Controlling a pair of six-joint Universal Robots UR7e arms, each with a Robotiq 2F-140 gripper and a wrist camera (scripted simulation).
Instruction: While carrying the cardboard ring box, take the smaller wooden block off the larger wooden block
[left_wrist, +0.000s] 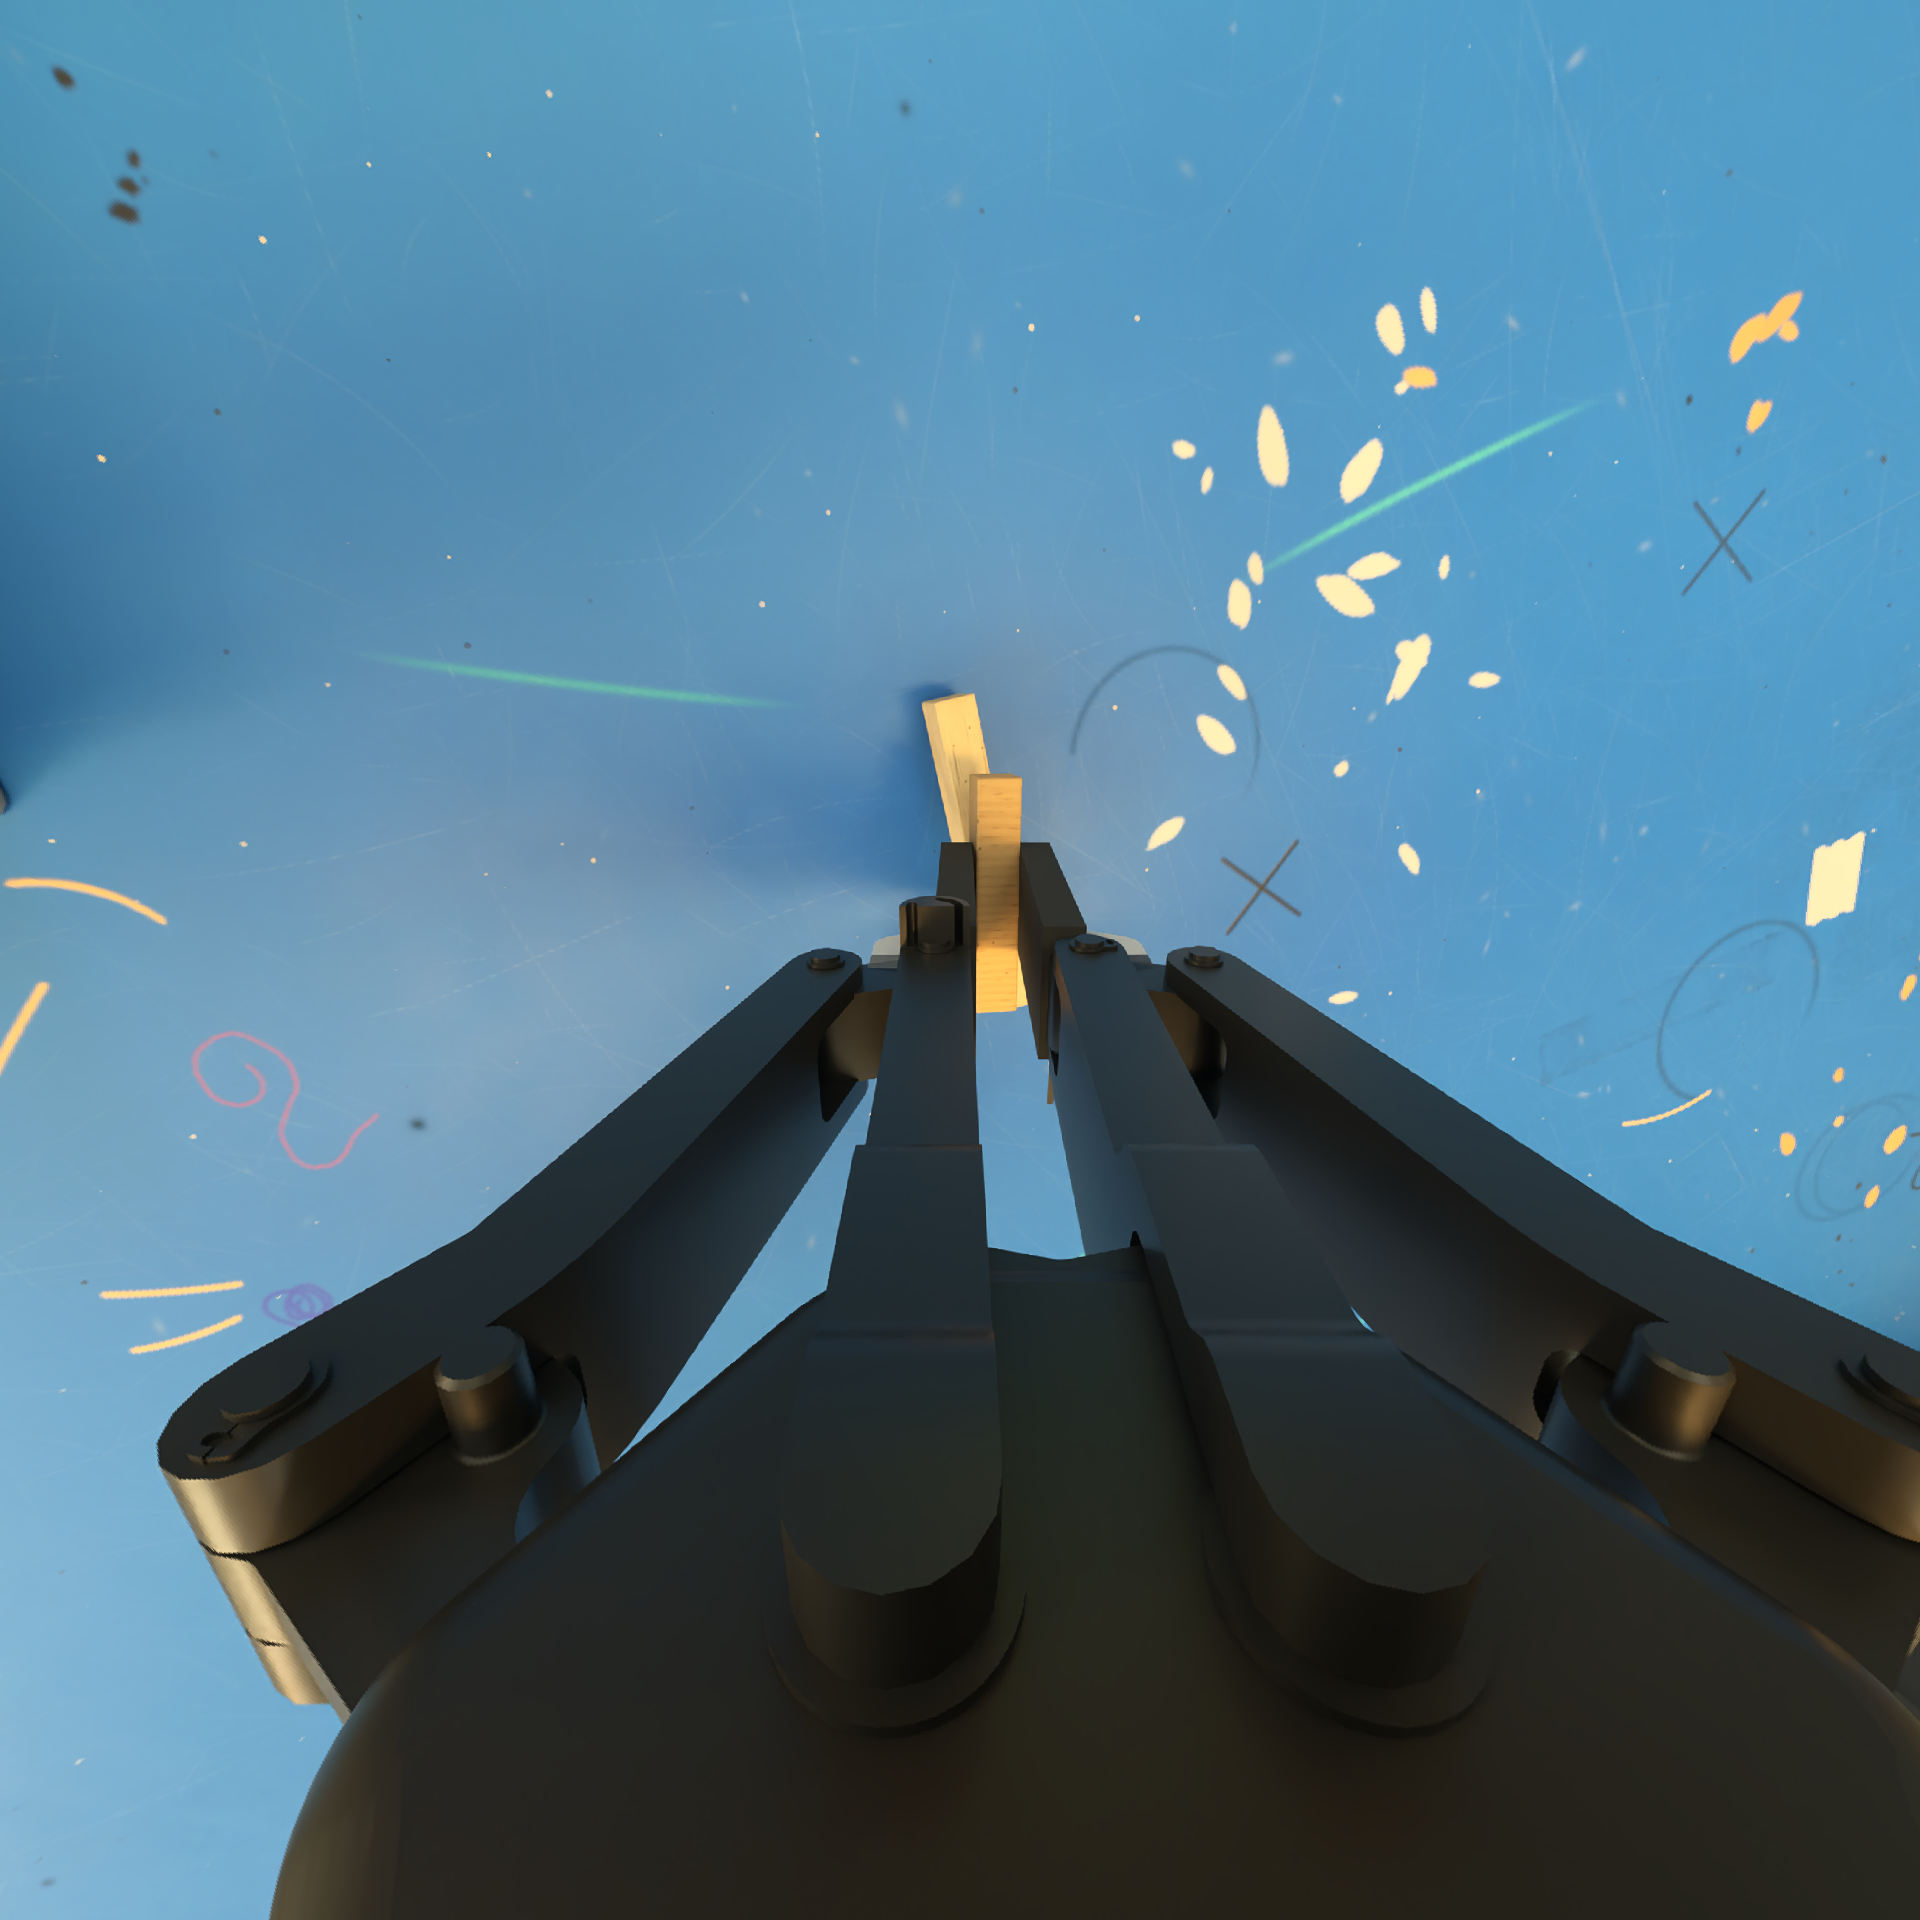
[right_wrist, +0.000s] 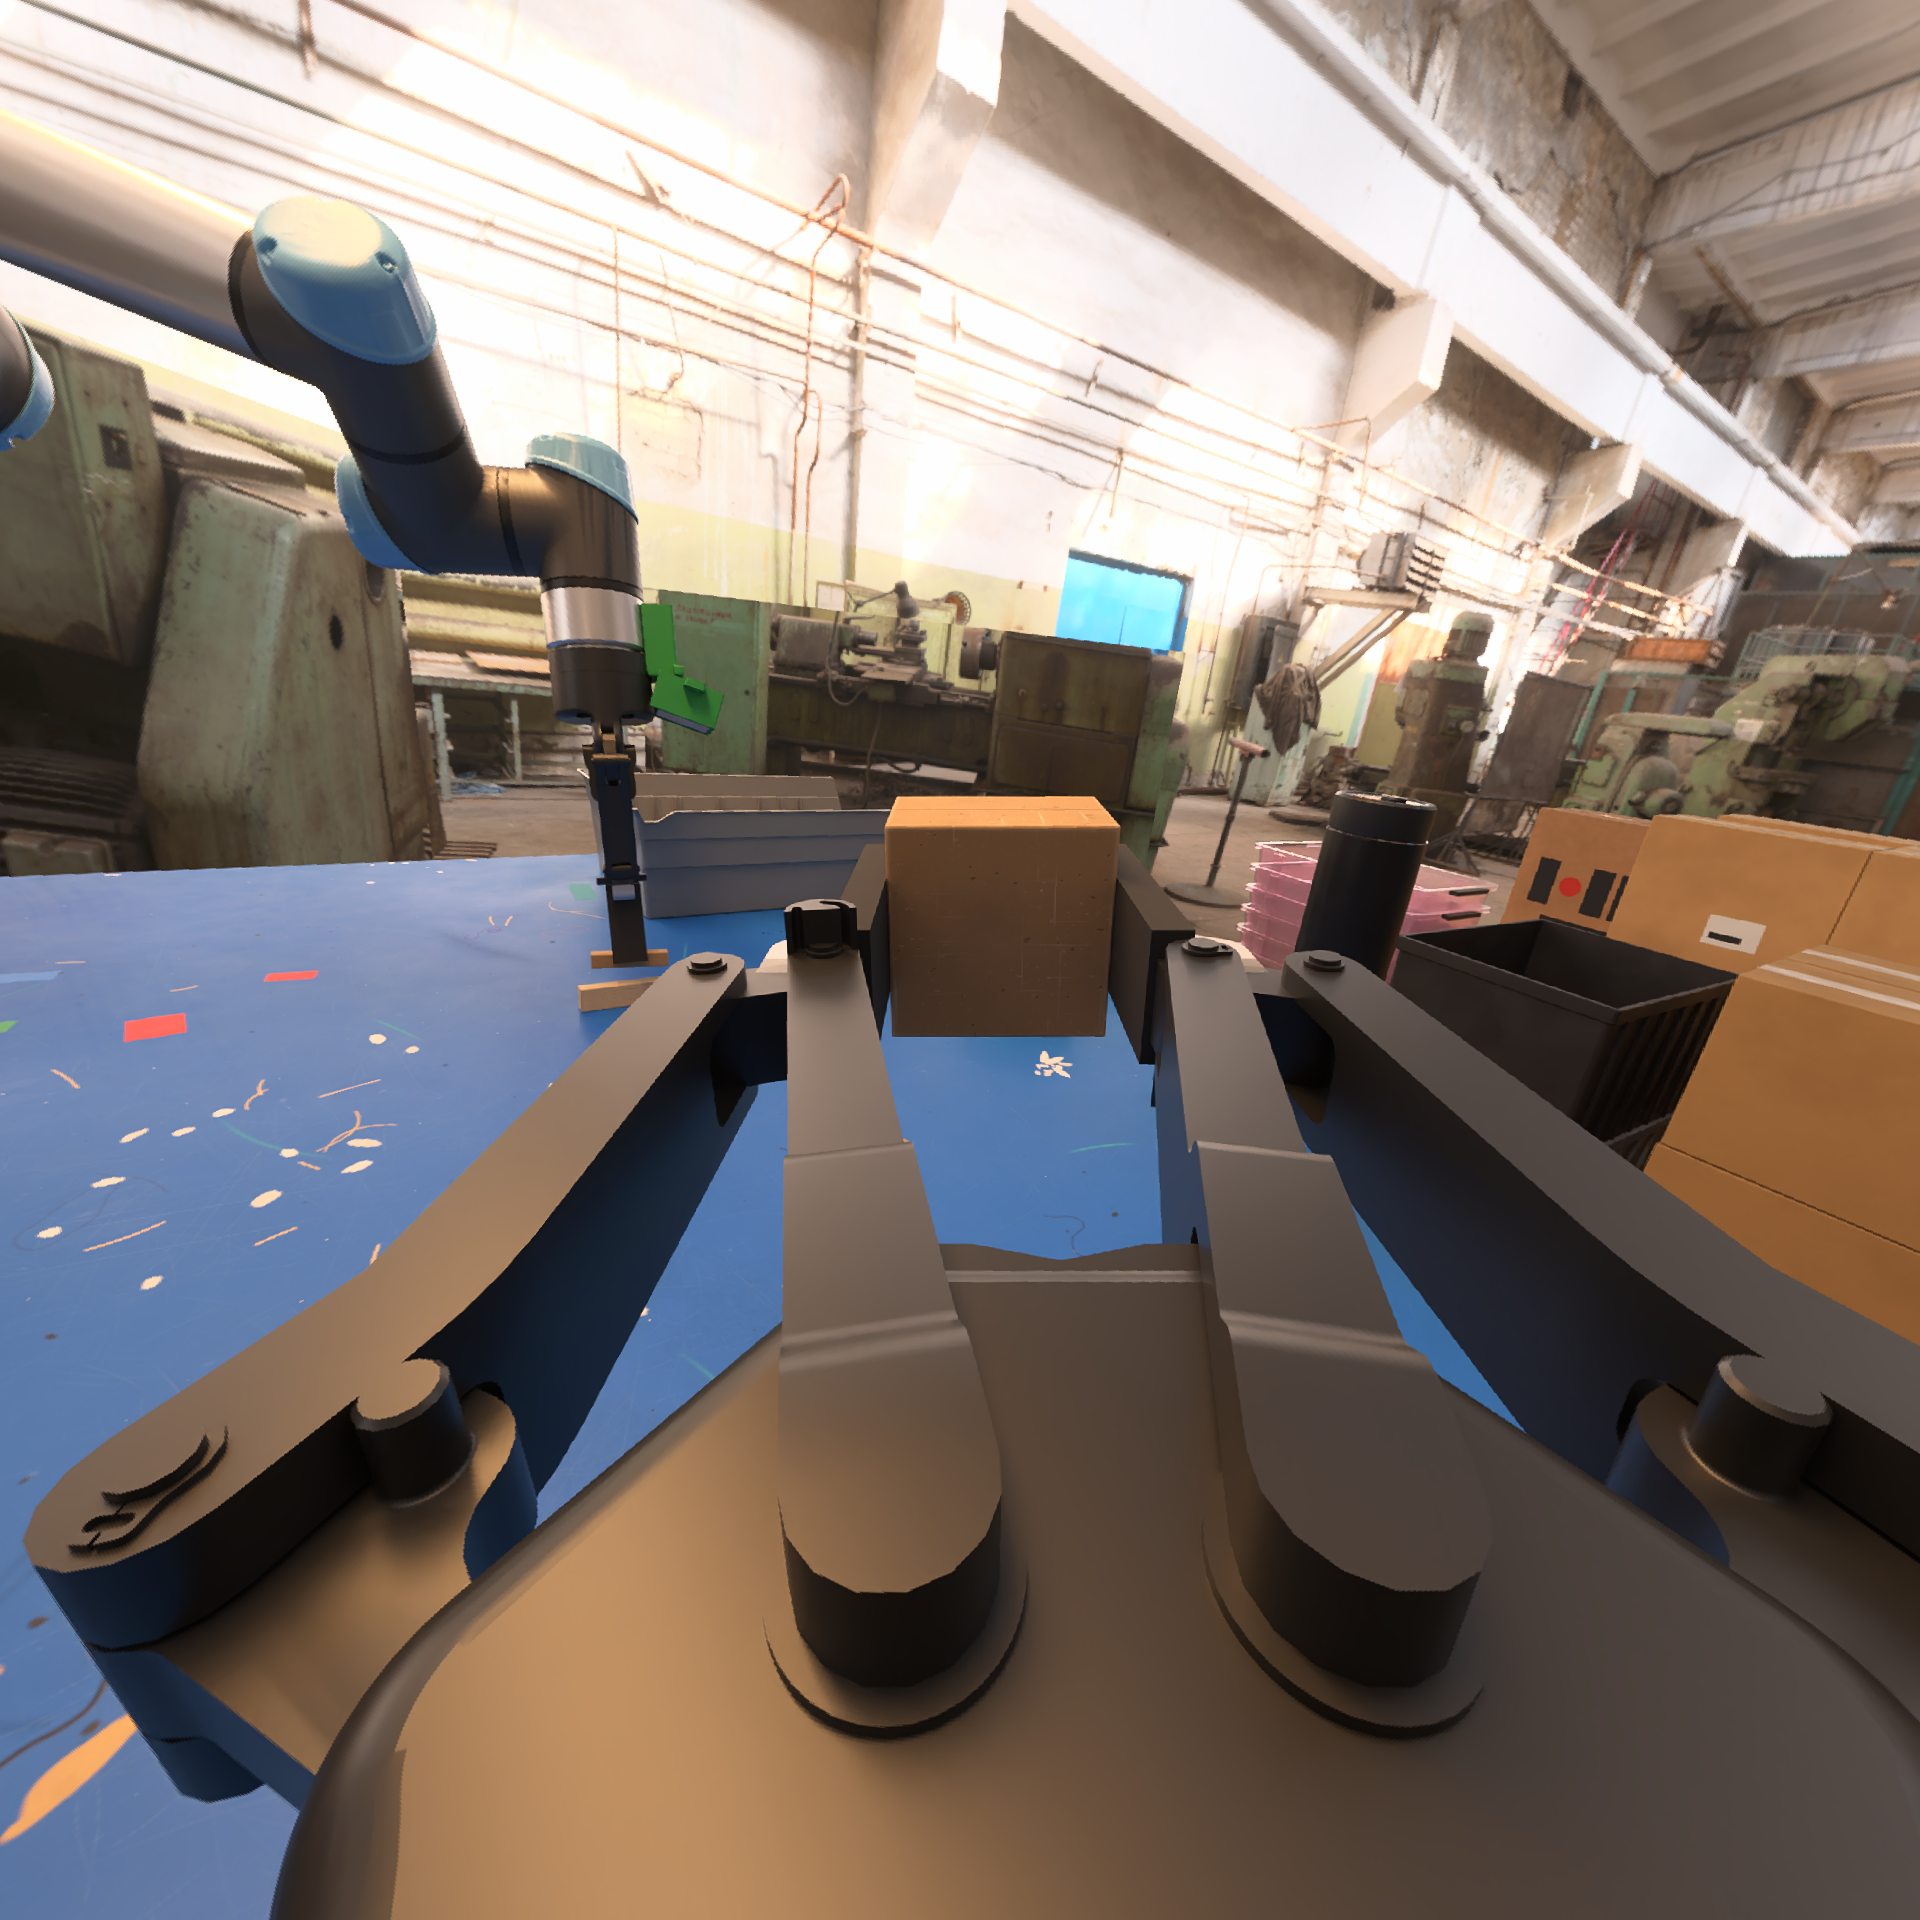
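In the left wrist view my left gripper (left_wrist: 997, 868) points down at the blue table (left_wrist: 520, 520) and is shut on the smaller wooden block (left_wrist: 997, 831), a narrow pale plank. The larger wooden block (left_wrist: 954, 753) lies on the table just beyond it. In the right wrist view my right gripper (right_wrist: 1003, 920) is shut on the cardboard ring box (right_wrist: 997, 914), a brown cube held above the table. Farther off there, the left gripper (right_wrist: 627, 940) holds the smaller block (right_wrist: 652, 957) a little above the larger block (right_wrist: 608, 995).
A grey bin (right_wrist: 748, 852) stands behind the left arm. To the right are a black cylinder (right_wrist: 1361, 883), pink trays (right_wrist: 1273, 904), a black crate (right_wrist: 1558, 997) and stacked cardboard boxes (right_wrist: 1787, 1060). The table (right_wrist: 260, 1143) bears paint marks.
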